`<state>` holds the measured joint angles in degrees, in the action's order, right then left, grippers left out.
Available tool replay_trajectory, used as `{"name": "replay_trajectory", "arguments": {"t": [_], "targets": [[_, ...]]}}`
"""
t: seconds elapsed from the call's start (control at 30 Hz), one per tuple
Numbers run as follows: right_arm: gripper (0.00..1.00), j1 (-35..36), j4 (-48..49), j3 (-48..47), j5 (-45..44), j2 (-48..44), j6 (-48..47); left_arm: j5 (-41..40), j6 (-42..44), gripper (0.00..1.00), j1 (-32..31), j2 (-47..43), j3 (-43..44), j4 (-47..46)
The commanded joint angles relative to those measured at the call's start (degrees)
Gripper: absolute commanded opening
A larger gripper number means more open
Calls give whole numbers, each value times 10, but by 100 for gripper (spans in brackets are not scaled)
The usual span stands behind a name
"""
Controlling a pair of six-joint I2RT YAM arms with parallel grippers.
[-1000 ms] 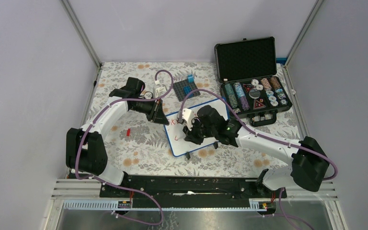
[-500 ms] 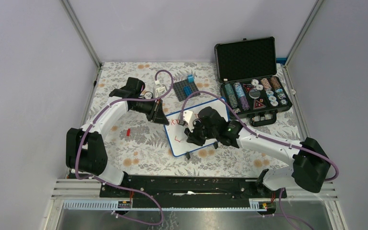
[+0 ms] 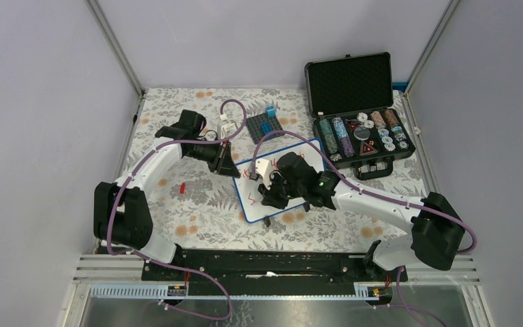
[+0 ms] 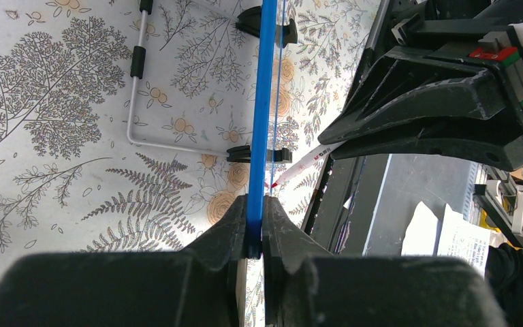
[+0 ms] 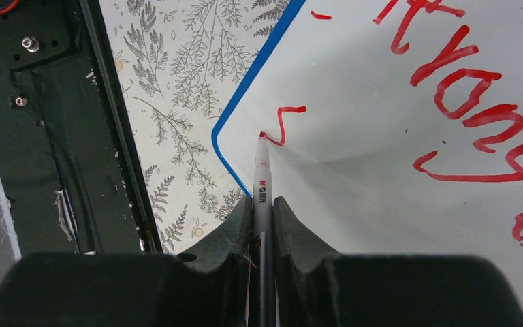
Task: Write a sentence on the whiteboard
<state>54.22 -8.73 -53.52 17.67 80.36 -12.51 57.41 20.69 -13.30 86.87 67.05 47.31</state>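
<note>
Whiteboard (image 3: 250, 204) sits on your floral-covered desk (image 3: 197, 208), just beside the open black poker-chip case (image 3: 349, 85), on the side of the case toward the arm bases and to its left in the top view. One of its corners nearly reaches the front of the case.

Your left claw (image 3: 233, 170) is clamped on the board's thin blue rim, near its top-left corner in the top view. In the left wrist view you see the board edge-on, the blue rim (image 4: 264, 102) pinched between the two fingers (image 4: 235, 225).

Your right claw (image 3: 270, 193) hangs over the board on the side away from the case, closed tight on a red marker (image 5: 262, 178). The marker's tip touches the white surface (image 5: 381, 170) right next to a small S-shaped red stroke (image 5: 287, 121), close to a rounded corner of the rim. More red handwriting runs across the board beyond it; you cannot read it whole.

Rows of poker chips (image 3: 344, 136) fill the case. A dark plate with blue blocks (image 3: 265, 126) lies left of the case, beyond the board. A small red piece (image 3: 182, 187) lies well apart from the case, past the left arm.
</note>
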Motion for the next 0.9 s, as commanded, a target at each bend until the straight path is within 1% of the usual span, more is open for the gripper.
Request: {"name": "replay_trajectory", "arguments": {"t": [0.0,0.2,0.27,0.5,0.87], "targets": [[0,4,-2,-23,27,-34,8,-20,16,0,1,1,16,-16],[0,-15,-11,-18,33,-64,4,-18,15,0,1,2,17,-16],[0,-19,-11,-15,22,-68,0,-19,15,0,1,1,18,-16],[0,-23,-11,-17,-15,-52,-9,-18,13,0,1,2,20,-16],[0,-33,-11,-28,-34,-27,-11,-21,14,0,1,2,20,-16]]}}
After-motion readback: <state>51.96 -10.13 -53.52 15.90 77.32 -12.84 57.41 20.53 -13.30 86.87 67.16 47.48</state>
